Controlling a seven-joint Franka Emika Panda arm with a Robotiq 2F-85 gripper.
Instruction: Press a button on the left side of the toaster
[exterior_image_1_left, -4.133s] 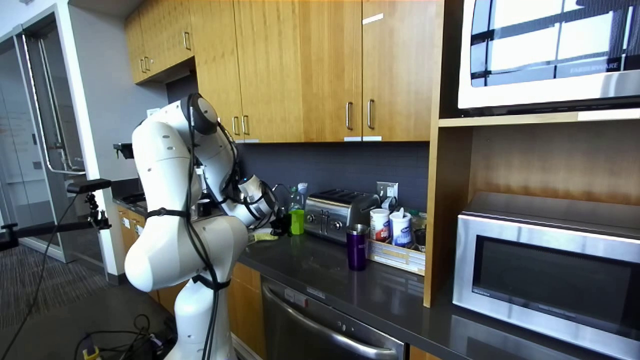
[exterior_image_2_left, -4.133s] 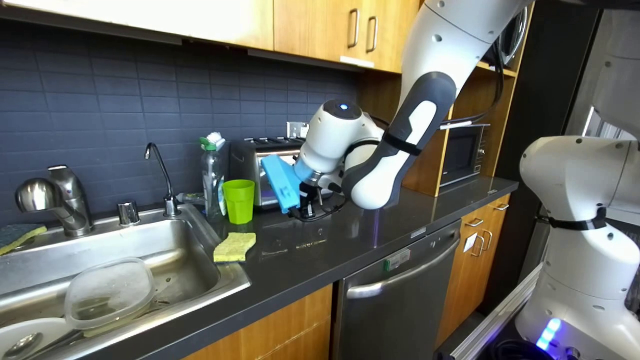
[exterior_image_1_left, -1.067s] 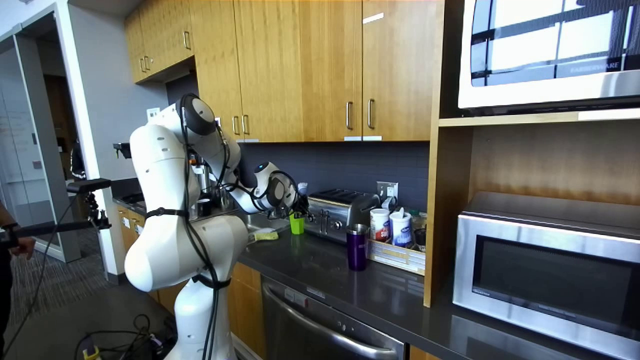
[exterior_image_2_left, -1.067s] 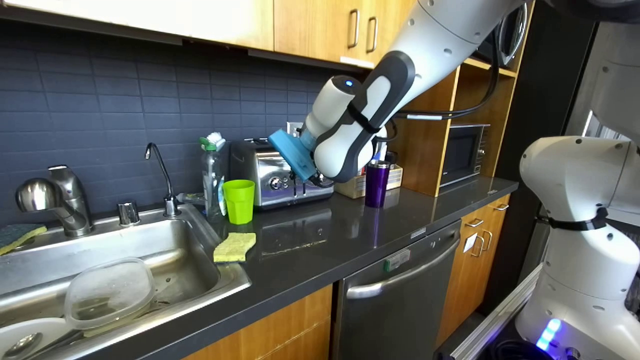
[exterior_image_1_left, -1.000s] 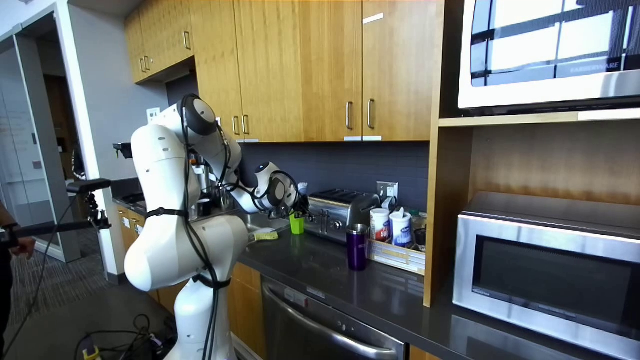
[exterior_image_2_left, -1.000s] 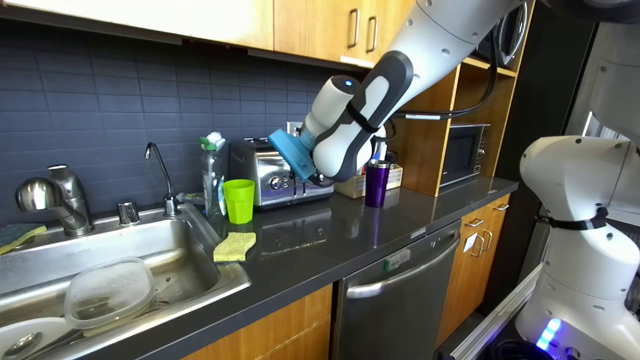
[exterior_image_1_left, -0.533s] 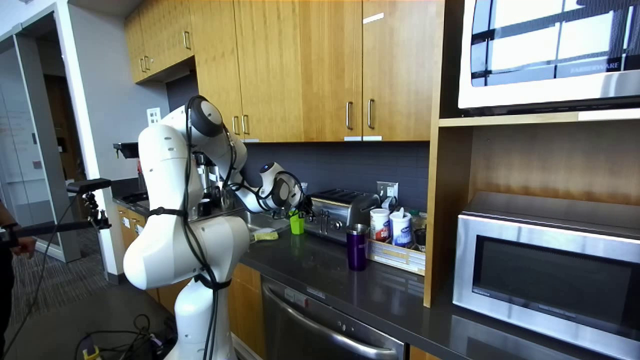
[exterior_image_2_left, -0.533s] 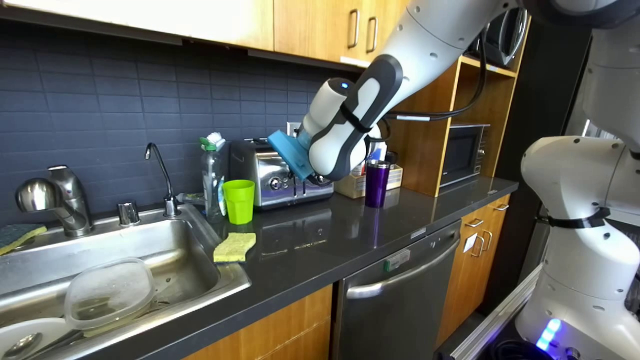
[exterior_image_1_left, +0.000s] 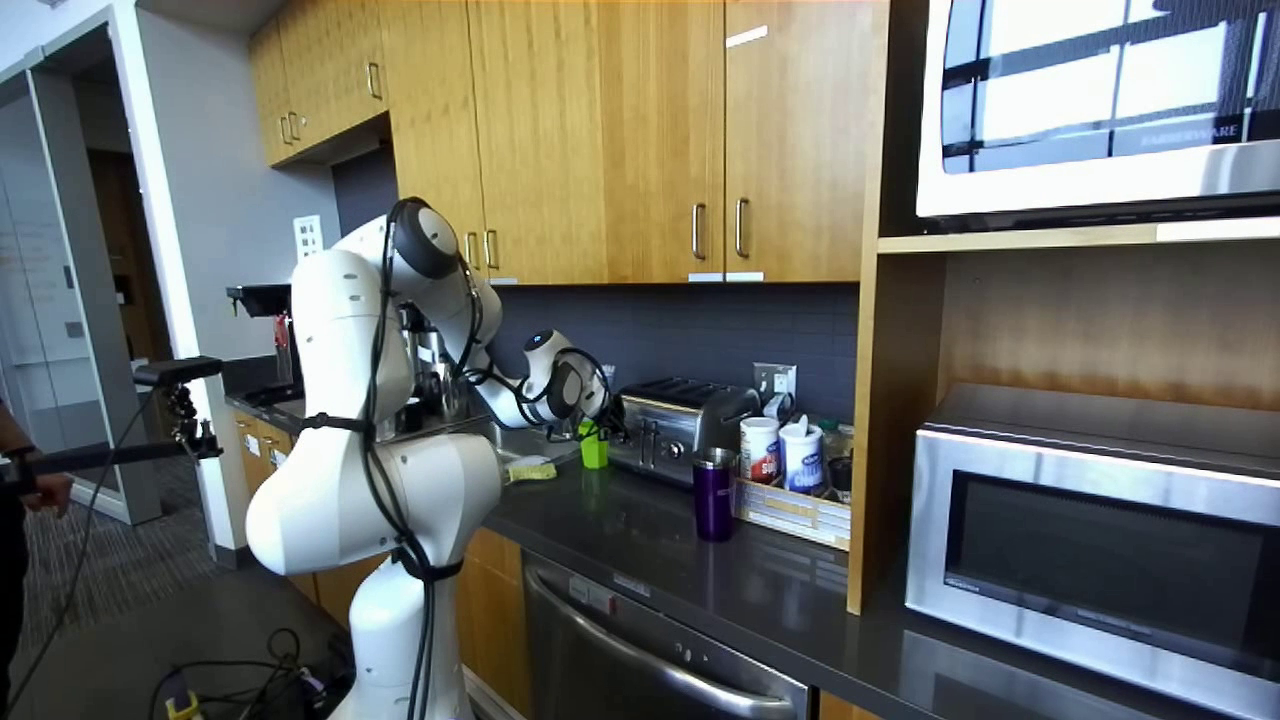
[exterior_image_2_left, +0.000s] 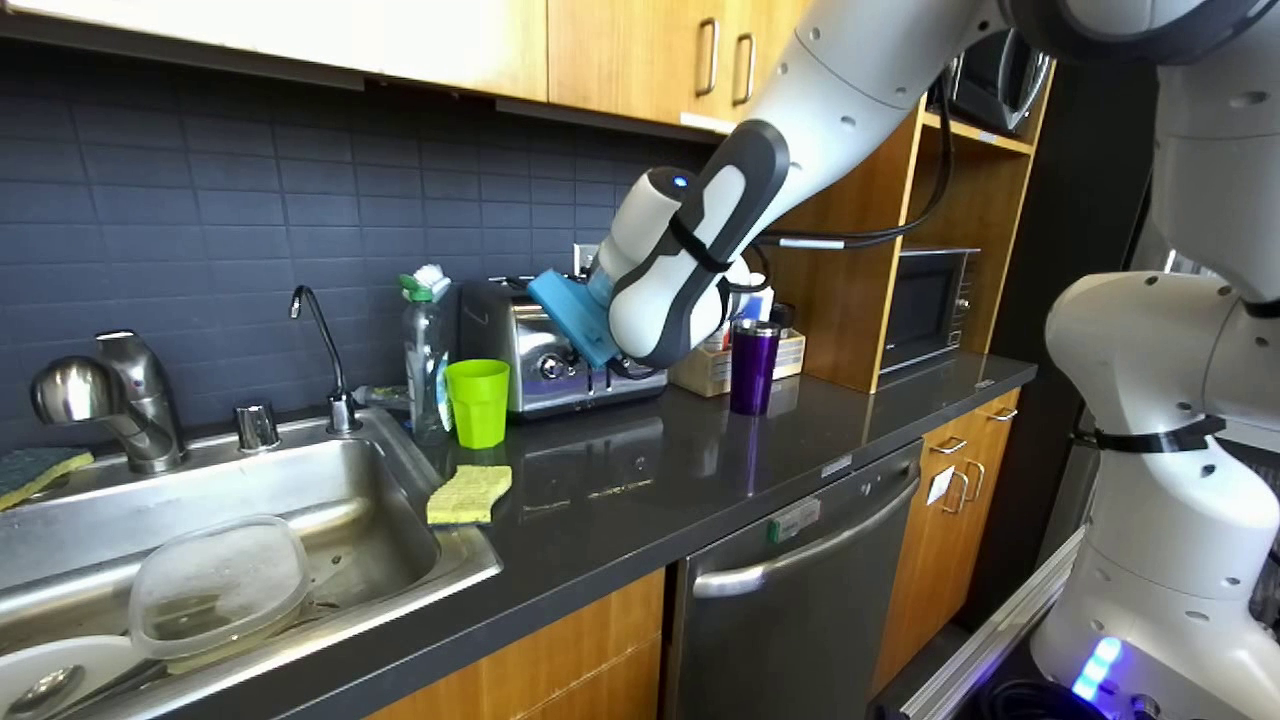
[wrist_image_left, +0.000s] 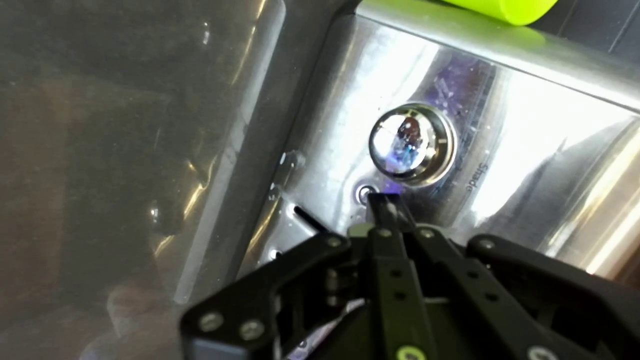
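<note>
Toaster (exterior_image_2_left: 532, 343), silver and boxy, stands on the dark desk (exterior_image_2_left: 610, 530) near the tiled wall (exterior_image_2_left: 330, 200), its knobs (exterior_image_2_left: 551, 366) facing away from the wall. In the wrist view the claw (wrist_image_left: 392, 204) is right at the toaster's front panel (wrist_image_left: 505, 160), its two fingers (wrist_image_left: 385, 212) pressed together. The fingertips overlap the edge of a small round button (wrist_image_left: 365, 193), which sits just beside a shiny knob (wrist_image_left: 412, 144) with the word "Shade" printed near it. Whether the tips actually touch that button or only stand in front of it, I cannot say from this angle. A thin dark slot (wrist_image_left: 309, 218) shows close by.

In an exterior view the arm (exterior_image_2_left: 835, 95) slants down from above, and a blue block (exterior_image_2_left: 573, 318) at its wrist covers part of the toaster. A green cup (exterior_image_2_left: 478, 403) stands upright just beside the toaster's end, with a clear bottle (exterior_image_2_left: 423, 355) beside it. Nearer the sink (exterior_image_2_left: 462, 555) a yellow sponge (exterior_image_2_left: 470, 493) lies flat at the rim. Inside that sink rests a clear tub (exterior_image_2_left: 220, 580). A silver faucet (exterior_image_2_left: 140, 400) rises behind it. Past the toaster's opposite end, a purple tumbler (exterior_image_2_left: 754, 370) stands upright just beside a low box (exterior_image_1_left: 793, 515) that holds two white tubs (exterior_image_1_left: 760, 449). Well apart, beyond a wooden panel (exterior_image_1_left: 865, 400), a microwave (exterior_image_1_left: 1090, 540) sits on the desk.
</note>
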